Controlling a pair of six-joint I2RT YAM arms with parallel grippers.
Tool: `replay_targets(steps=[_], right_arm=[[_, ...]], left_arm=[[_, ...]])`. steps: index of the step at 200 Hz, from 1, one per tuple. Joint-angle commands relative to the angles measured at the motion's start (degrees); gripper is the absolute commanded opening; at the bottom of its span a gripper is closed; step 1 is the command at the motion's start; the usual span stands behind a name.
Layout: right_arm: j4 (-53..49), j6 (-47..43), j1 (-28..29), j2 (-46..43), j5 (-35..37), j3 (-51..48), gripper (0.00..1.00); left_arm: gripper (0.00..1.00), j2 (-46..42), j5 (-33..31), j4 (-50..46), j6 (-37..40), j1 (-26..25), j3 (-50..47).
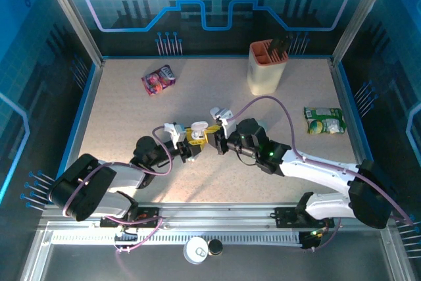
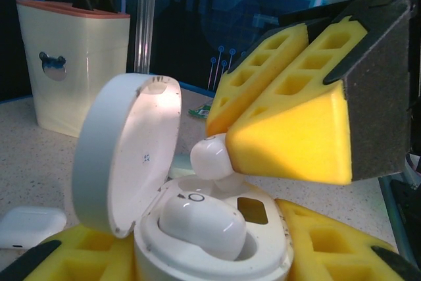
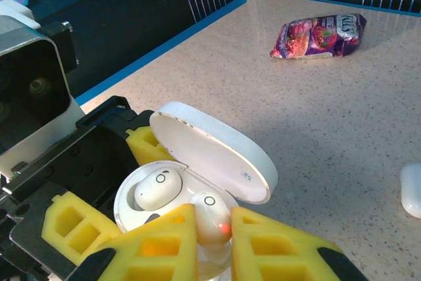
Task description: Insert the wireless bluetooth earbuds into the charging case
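1. The left gripper is clamping the charging case between its yellow foam pads, well above the tabletop; the case's lid is standing open.
2. One seated earbud is lying in a socket of the case.
3. The right gripper is pinching a held earbud between its own yellow pads.
4. That bud is pressing down at the neighbouring socket (whether it is fully home I cannot tell).
5. A spare case is resting on the tabletop nearby, closed.
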Motion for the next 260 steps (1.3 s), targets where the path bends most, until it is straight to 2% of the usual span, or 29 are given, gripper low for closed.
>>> replay_targets(steps=[1, 62, 124, 148, 176, 205, 222, 240, 260], right_arm=[[-4.3, 0.1, -0.1, 2.2, 2.4, 1.7, 0.16], [-4.8, -0.1, -0.1, 2.8, 0.0, 3.6, 0.21], [-2.9, 2.2, -1.9, -3.0, -2.2, 2.4, 0.44], [-1.6, 3.5, -3.1, -4.6, -4.1, 2.9, 0.49], [-5.3, 4.3, -4.0, -4.6, -3.8, 5.6, 0.49], [-12.0, 5.7, -5.8, -1.6, -8.7, 12.0, 0.44], [-17.6, 4.4, -5.9, 1.6, -10.2, 16.0, 0.43], [-18.3, 5.0, -6.0, 4.2, -11.6, 17.3, 0.38], [-20.2, 5.0, -6.1, 6.0, -13.1, 18.6, 0.37]], left_arm=[[0.34, -0.8, -0.3, 3.6, 0.1, 0.0, 1.8], [0.34, -0.9, -0.5, 3.6, 0.6, 0.0, 1.7], [0.34, 0.4, -0.1, 3.6, 1.8, 0.0, 2.1], [0.34, 1.0, 0.9, 3.7, 3.1, 0.0, 2.0], [0.33, 1.8, 4.0, 3.5, 4.4, 0.1, 1.8], [0.33, 1.9, 8.7, 3.6, 3.5, 0.0, 2.0], [0.33, 1.6, 9.5, 3.6, 3.3, 0.0, 1.9], [0.33, 1.4, 9.9, 3.6, 2.4, 0.0, 2.1], [0.33, 1.3, 8.9, 3.6, 1.2, 0.0, 2.5]])
